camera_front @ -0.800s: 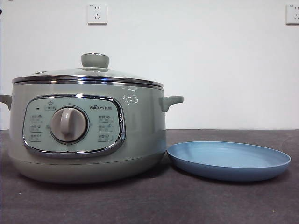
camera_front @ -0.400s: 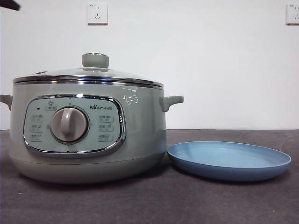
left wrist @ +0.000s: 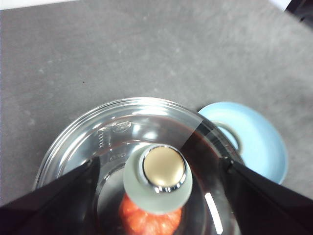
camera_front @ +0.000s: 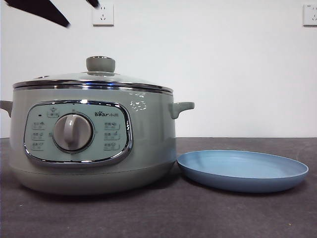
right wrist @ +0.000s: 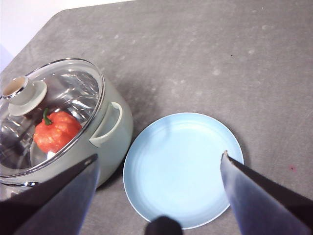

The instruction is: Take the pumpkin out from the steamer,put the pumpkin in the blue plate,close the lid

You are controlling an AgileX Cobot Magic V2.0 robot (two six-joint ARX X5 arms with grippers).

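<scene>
**One pot, one lid, one plate, one pumpkin**

Front view: a single steamer (camera_front: 91,141) stands on the dark table (camera_front: 163,218), its one lid (camera_front: 94,79) seated squarely on the rim and the pale green knob (camera_front: 100,64) upright on top. Just beside the pot, on the side of its handle, lies one blue plate (camera_front: 242,171), its edge close to the pot's base; whether the two touch cannot be told. Two wall sockets (camera_front: 103,14) sit on the white wall behind. Two black jaw tips show at the upper corner above the pot.

The left gripper (left wrist: 159,164) hangs over the lid, its two jaws spread wide, one on each side of the knob and touching nothing. Through the glass one pumpkin (left wrist: 149,220) shows orange-red inside the pot, below the knob.

The right gripper (right wrist: 159,159) hovers above the plate with its jaws likewise wide apart and nothing between them. From there the pumpkin's green stem is visible under the closed lid.
</scene>
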